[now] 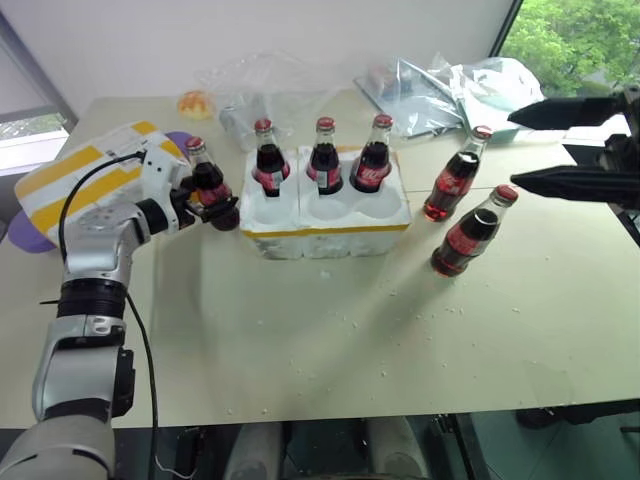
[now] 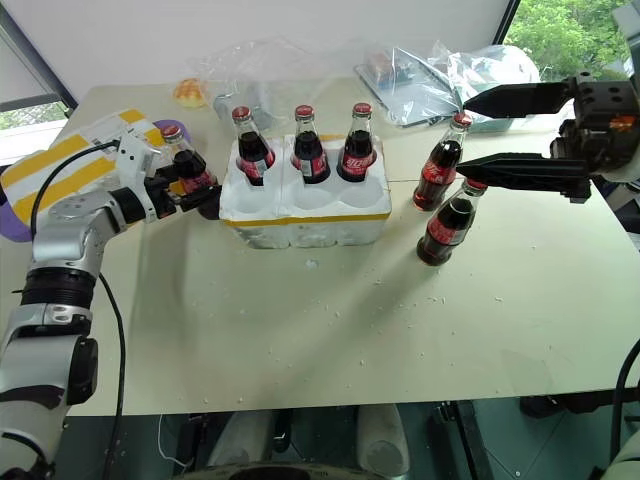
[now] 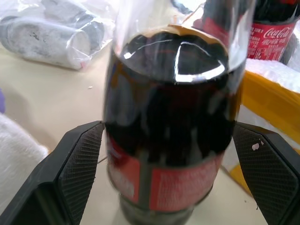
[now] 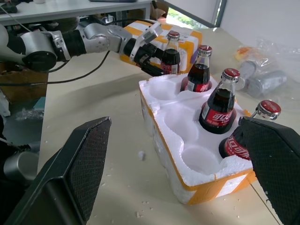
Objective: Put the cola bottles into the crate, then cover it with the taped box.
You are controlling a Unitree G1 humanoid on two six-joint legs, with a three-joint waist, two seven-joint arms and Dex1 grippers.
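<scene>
straddling cola bottle [image 2: 185, 165] beside crate [image 2: 300, 205], left hand [image 2: 190, 190] spread, ungripped; right hand [image 2: 480, 130] spread, empty.

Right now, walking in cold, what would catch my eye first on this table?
Probably the low white foam crate mid-table, with three red-capped glass cola bottles standing in its back row and the front holes empty. At its left end the open left gripper brackets another cola bottle. To the right, two more bottles stand on the table below the open right gripper.
</scene>
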